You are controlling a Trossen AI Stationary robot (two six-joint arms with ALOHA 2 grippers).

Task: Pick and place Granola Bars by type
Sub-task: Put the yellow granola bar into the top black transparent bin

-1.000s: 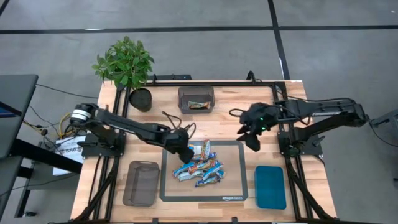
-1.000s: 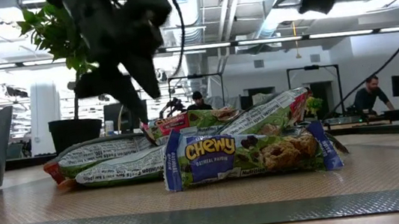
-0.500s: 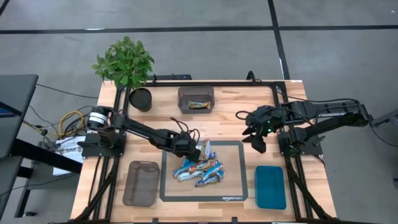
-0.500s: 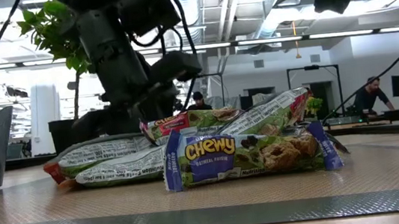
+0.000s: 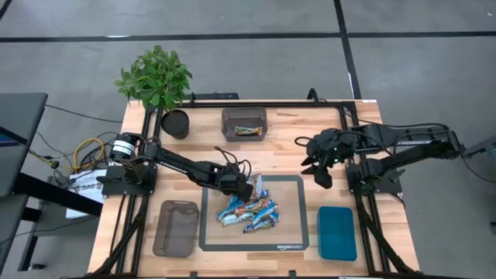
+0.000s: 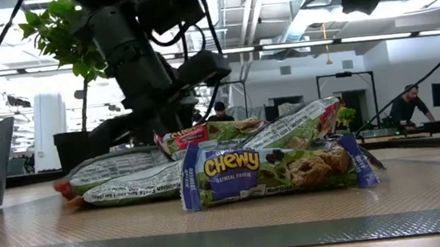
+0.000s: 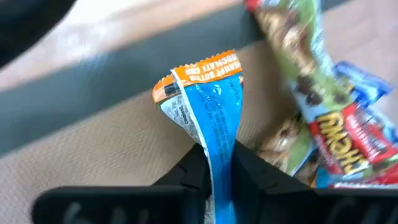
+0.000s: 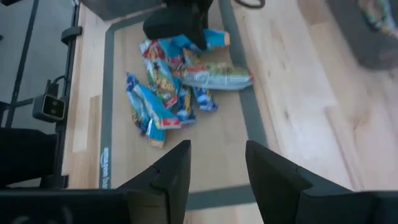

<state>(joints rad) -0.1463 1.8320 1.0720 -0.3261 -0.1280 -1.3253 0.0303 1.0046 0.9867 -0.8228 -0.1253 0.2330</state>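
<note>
Several Granola Bars (image 5: 249, 209) lie in a loose pile on a grey-edged mat (image 5: 294, 232). In the low view a green "Chewy" bar (image 6: 271, 172) lies nearest, with others behind it. My left gripper (image 5: 242, 187) is down at the pile's far left side, shut on a blue bar with an orange end (image 7: 211, 109). The right wrist view shows this bar (image 8: 216, 39) beside that gripper. My right gripper (image 5: 322, 169) hangs open above the bare wood to the right of the mat, with nothing between its fingers (image 8: 177, 168). My left gripper pinches the blue bar between its two fingers (image 7: 189, 174), on the wrapper's blue part (image 7: 217, 155) back from the orange crimped end. That end sticks out past the fingertips. The fingers slant down from the table's left. Whether the bar is clear of the mat, I cannot tell.
A grey bin (image 5: 244, 124) at the far side holds one bar. Another grey bin (image 5: 176, 227) stands left of the mat, a teal tray (image 5: 337, 232) right of it. A potted plant (image 5: 155, 77) is at the far left corner. People work in the room behind.
My left gripper has come down from above the pile's left side and gone a little toward the table's right, onto the bars at the pile's far edge. My right gripper has drifted slightly toward the right edge.
</note>
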